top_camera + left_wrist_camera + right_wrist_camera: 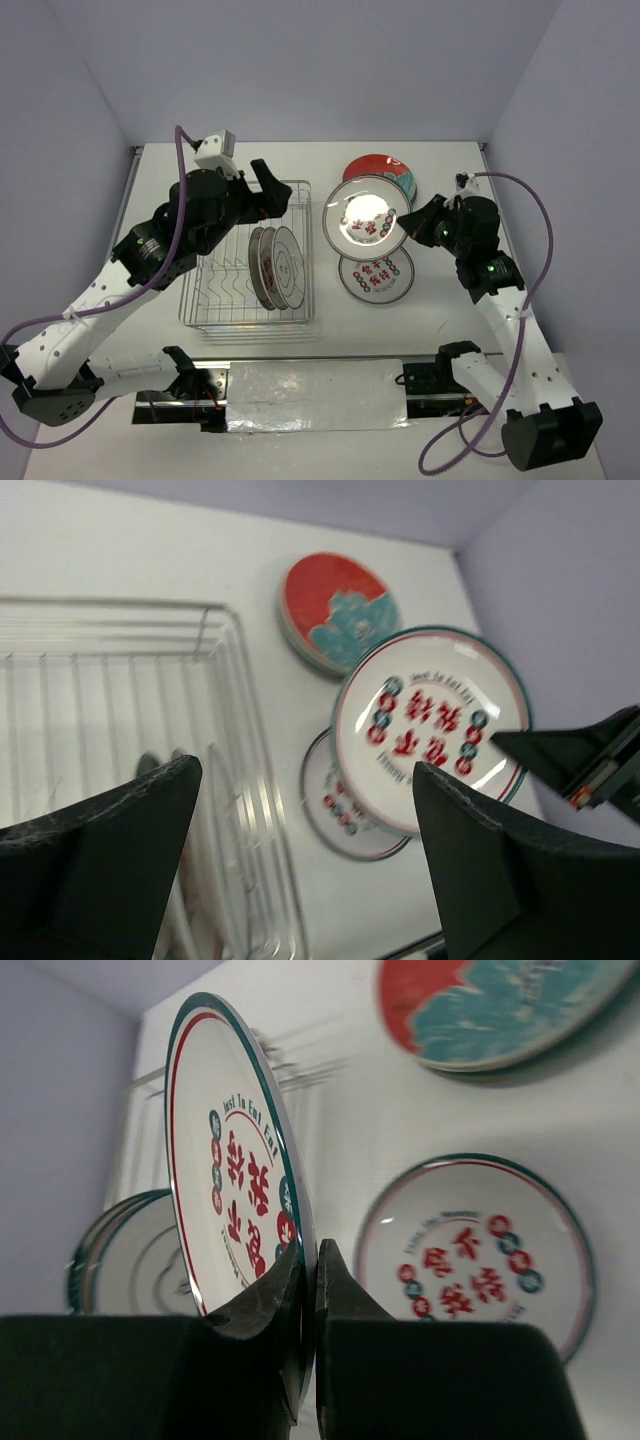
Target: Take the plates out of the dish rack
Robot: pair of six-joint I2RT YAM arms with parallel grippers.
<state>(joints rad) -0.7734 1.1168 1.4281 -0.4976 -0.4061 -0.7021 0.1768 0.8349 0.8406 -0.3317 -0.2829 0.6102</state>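
The right pincer [308, 1260] clamps a white plate [362, 217] by its rim, right of the dish rack [190, 300]. The left pincer [272, 192] hangs open over its far edge.

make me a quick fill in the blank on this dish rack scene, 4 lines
1. The right gripper is shut on the ____ of a white plate.
2. That plate's large characters are ____.
3. The left gripper hovers over the dish rack with its jaws ____.
4. The plates in the rack stand ____, not flat.

Missing words: rim; red; open; upright
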